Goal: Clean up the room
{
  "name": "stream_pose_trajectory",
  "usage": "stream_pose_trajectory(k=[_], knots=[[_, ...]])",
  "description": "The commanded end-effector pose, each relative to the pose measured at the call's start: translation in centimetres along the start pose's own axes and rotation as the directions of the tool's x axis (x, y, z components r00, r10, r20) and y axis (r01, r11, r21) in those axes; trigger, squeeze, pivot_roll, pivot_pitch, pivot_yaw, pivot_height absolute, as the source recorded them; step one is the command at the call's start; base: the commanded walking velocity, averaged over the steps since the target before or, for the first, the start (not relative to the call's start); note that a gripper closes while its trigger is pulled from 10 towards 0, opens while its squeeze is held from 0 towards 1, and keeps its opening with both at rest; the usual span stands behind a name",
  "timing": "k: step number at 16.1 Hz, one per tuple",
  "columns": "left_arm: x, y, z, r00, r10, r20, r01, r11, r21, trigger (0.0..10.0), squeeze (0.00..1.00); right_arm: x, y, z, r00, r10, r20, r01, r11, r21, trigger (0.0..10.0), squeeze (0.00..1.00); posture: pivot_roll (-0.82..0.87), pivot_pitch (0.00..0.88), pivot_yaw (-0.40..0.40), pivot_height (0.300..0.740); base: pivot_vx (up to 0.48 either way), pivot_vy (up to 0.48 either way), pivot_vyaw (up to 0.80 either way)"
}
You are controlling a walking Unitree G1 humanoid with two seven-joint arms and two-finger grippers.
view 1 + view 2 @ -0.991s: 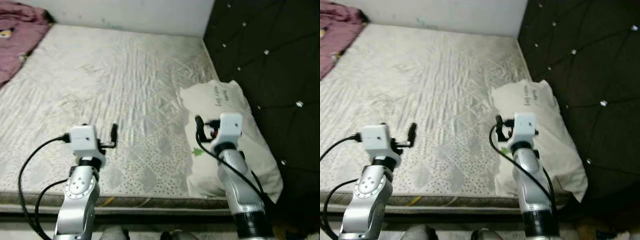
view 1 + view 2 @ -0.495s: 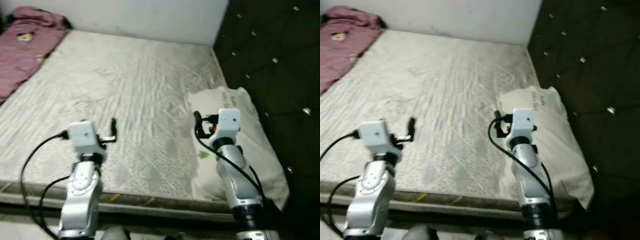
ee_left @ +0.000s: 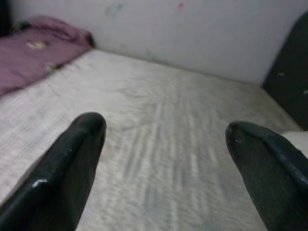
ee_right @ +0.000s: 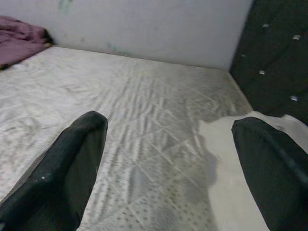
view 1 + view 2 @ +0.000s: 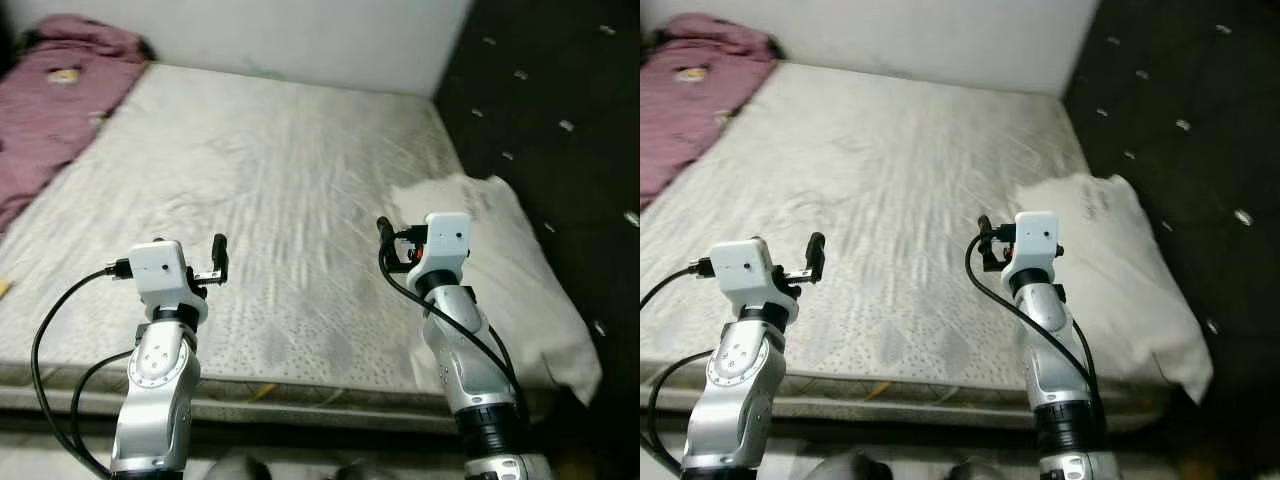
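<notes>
Bare mattress (image 5: 270, 200), white pillow (image 5: 520, 290) at its right edge by the dark headboard (image 5: 560, 120), purple blanket (image 5: 50, 110) far left, left pincer (image 3: 163, 159) and right pincer (image 4: 168, 159) both wide open, empty, raised over the near edge

1. The whole view has been shifted since a second ago; this is camera motion, not movement of things.
2. More of the purple blanket (image 5: 50, 110) is now shown, far beyond the left gripper (image 5: 219, 257).
</notes>
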State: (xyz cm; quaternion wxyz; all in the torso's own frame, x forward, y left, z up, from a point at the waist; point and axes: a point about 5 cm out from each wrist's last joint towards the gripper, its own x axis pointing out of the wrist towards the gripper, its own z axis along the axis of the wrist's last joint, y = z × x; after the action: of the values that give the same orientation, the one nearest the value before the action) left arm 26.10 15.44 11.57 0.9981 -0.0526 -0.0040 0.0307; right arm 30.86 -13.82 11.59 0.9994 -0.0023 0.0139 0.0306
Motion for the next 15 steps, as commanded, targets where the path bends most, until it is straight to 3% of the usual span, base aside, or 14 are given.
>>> stream_pose_trajectory(k=[1,4,8,9,12,14,15], knots=[[-0.1,0.0,0.0,1.0,-0.001,0.0,0.001,1.0,0.007,10.0,0.0,0.0,0.0,-0.2,1.0,0.008,-0.012,-0.007,1.0,0.015,10.0,0.0,0.11,0.0,-0.08,0.74,0.0,0.48,0.0],[0.0,0.0,0.1,1.0,0.002,0.007,-0.002,1.0,0.013,10.0,0.0,-0.1,0.3,-0.3,1.0,0.025,-0.015,-0.025,1.0,0.014,10.0,0.0,0.11,0.0,-0.082,0.74,0.0,0.48,0.0],[-0.1,-0.5,0.3,1.0,-0.016,0.018,0.015,0.998,0.065,10.0,0.0,-0.2,0.7,-0.6,0.997,0.067,-0.039,-0.066,0.997,0.035,10.0,0.0,0.11,0.0,-0.086,0.74,0.0,0.0,0.0],[-0.2,-0.4,0.1,1.0,-0.022,0.009,0.022,0.999,0.033,10.0,0.0,-0.2,0.9,-0.6,0.996,0.079,-0.041,-0.077,0.996,0.041,10.0,0.0,0.11,0.0,-0.087,0.74,0.0,0.0,0.0],[-0.4,0.2,0.3,0.999,-0.031,0.034,0.029,0.997,0.072,10.0,0.0,-0.1,1.2,-0.6,0.995,0.094,-0.045,-0.092,0.995,0.047,10.0,0.0,0.11,0.0,-0.089,0.74,0.0,0.0,0.0],[-0.3,0.7,0.3,0.999,-0.022,0.042,0.021,0.999,0.033,10.0,0.0,-0.1,1.2,-0.7,0.994,0.1,-0.052,-0.097,0.994,0.051,10.0,0.0,0.12,0.0,-0.091,0.74,0.0,0.0,0.0],[-0.1,1.0,0.4,0.999,0.015,0.044,-0.018,0.997,0.071,10.0,0.0,-0.1,1.3,-0.8,0.993,0.104,-0.064,-0.099,0.992,0.075,10.0,0.0,0.12,0.0,-0.09,0.74,0.0,0.0,0.0]])
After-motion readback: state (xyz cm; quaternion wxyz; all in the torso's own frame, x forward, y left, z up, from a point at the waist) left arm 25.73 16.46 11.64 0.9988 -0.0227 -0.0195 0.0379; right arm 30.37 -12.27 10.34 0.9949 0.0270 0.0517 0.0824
